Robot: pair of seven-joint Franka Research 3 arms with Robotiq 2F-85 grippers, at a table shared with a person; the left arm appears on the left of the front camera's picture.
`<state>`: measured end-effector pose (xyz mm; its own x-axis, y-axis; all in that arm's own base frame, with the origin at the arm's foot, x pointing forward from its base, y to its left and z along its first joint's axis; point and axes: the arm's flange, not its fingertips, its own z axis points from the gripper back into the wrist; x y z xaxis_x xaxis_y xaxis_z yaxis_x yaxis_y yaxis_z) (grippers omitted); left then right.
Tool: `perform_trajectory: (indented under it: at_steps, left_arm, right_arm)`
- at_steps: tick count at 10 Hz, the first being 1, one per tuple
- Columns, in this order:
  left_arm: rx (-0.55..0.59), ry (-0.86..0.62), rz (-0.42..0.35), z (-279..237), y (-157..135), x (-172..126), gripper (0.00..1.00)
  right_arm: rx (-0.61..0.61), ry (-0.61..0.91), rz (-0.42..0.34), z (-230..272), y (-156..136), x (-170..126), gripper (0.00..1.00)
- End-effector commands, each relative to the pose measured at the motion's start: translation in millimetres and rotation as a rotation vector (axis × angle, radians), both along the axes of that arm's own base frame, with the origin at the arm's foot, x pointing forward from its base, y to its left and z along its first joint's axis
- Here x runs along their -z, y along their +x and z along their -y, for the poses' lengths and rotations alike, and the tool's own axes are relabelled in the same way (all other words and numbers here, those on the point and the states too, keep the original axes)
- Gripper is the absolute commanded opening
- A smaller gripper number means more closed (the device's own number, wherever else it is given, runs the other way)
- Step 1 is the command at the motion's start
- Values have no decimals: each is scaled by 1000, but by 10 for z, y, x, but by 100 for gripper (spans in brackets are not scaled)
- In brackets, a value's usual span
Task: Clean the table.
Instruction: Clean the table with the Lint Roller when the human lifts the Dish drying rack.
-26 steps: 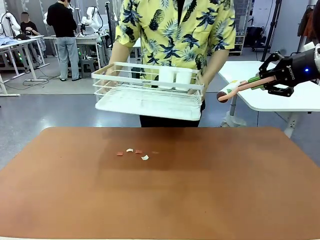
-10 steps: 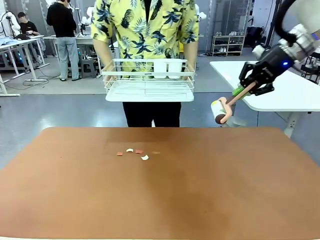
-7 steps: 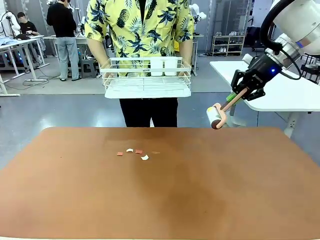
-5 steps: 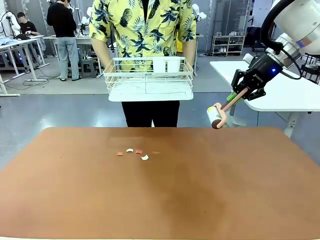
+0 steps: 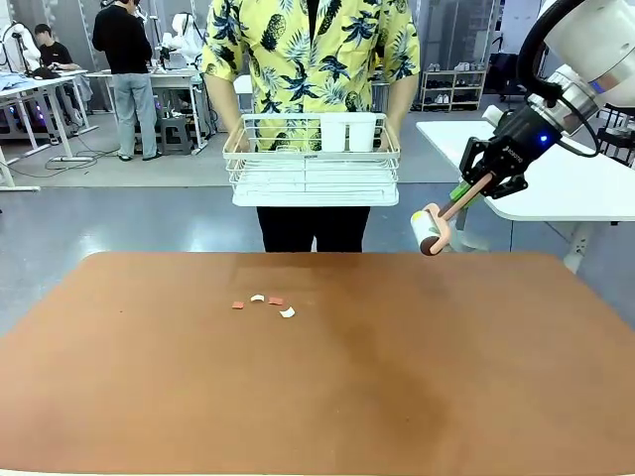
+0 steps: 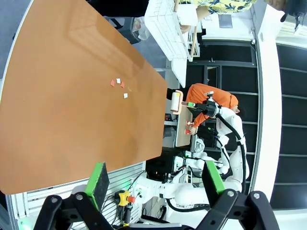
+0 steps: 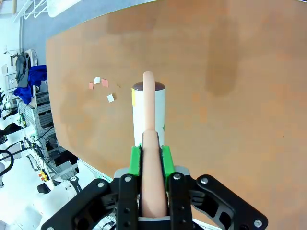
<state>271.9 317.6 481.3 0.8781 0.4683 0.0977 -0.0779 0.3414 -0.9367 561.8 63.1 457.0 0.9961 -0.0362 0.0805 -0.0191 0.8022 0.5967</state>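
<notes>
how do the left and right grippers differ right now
The left gripper has its fingers spread wide with nothing between them; the right gripper is shut on a lint roller's handle. The left sits back off the table's edge; the right holds the roller above the table. Both have green pads.

Nothing legible except ROBOTIQ on the right gripper. No print, brand, number or sign to be read on table (image 5: 446, 377), rack (image 5: 313, 183), roller (image 5: 431, 230) or left gripper (image 6: 153, 184). Background shelves and benches too far off for any lettering.
</notes>
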Motion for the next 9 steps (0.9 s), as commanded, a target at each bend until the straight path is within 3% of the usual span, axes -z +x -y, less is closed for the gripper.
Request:
perform_trajectory:
  at_steps: [1,6,9]
  left_arm:
    - [0,0,19,-1,-32,8,100]
    - [0,0,19,-1,-32,8,100]
    - [0,0,19,-1,-32,8,100]
  right_arm:
    - [5,13,16,-114,12,39,21]
    - [78,80,-7,-730,-181,672,21]
    - [73,65,-26,-968,-226,799,21]
